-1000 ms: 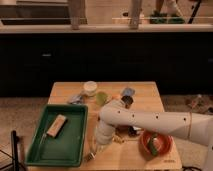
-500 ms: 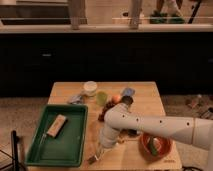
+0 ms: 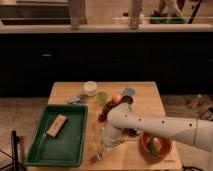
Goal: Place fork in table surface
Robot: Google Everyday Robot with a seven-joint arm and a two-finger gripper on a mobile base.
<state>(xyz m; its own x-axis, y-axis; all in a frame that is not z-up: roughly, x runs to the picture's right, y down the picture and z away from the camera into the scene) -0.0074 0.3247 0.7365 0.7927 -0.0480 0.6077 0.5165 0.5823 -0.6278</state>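
- the fork (image 3: 98, 152): a slim pale utensil slanted below the gripper, its lower tip at or just above the table surface near the front edge, just right of the tray; whether the tip touches the wood cannot be told.
- the gripper (image 3: 106, 142): at the end of the white arm (image 3: 160, 127), pointed down over the front of the table; the fork's upper end appears to run up between its fingers, which are opening to let it go, though the fingers themselves are hard to make out.
- judgement: the fork has been carried low and tilted so that it can be laid flat on bare wood; the placing step looks nearly complete, with release under way.
- the table surface (image 3: 145, 95): light tan wood; the bare strip directly under the fingers, between tray and bowl, is the likely landing place.
- the tray (image 3: 75, 150): dark green, rimmed, just left of the fingers, holding a tan block (image 3: 56, 125); the fork lies outside its rim.
- the bowl (image 3: 155, 146): reddish, to the right of the fingers, partly under the arm.
- behind the fingers, toward the far edge: a white cup (image 3: 90, 88), a green cup (image 3: 102, 97), an orange fruit (image 3: 116, 98) and a blue item (image 3: 128, 92), well apart from the fork.
- risk, as a judgement: a drift left on release could drop the fork onto the tray rim.
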